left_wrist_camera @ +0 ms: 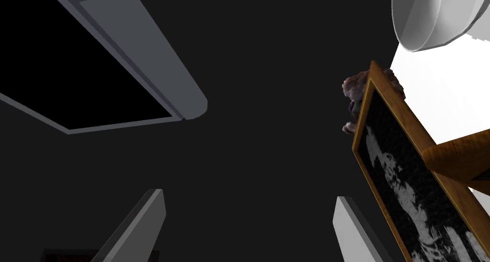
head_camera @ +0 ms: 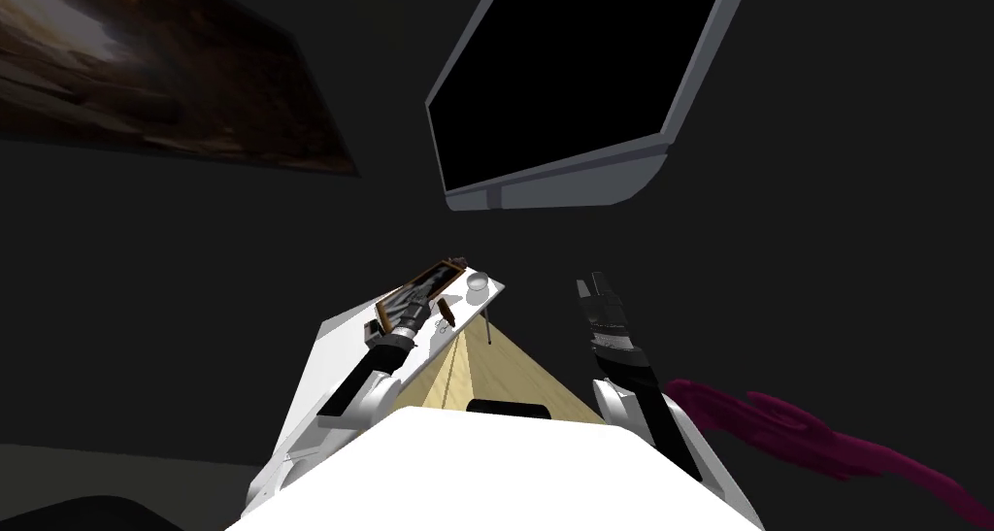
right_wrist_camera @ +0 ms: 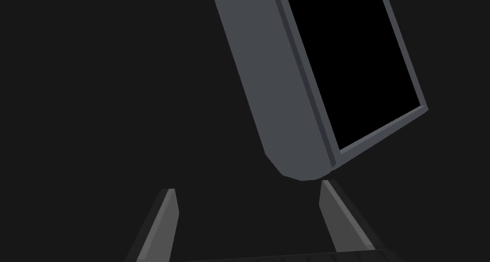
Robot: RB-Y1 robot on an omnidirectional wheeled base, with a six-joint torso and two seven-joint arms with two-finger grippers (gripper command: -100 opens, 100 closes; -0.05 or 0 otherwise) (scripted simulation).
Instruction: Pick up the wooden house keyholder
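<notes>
Your left gripper hangs with its jaws spread beside the framed picture and wooden keyholder. The white bowl stands near (its contents can't be told). Your right gripper gapes too.

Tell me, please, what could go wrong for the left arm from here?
The left gripper, fingers open, points at the dark wall, while the wooden keyholder sits off to the side by the framed picture: closing now would likely catch nothing. Swinging over could knock the framed picture or the white bowl nearby.
</notes>
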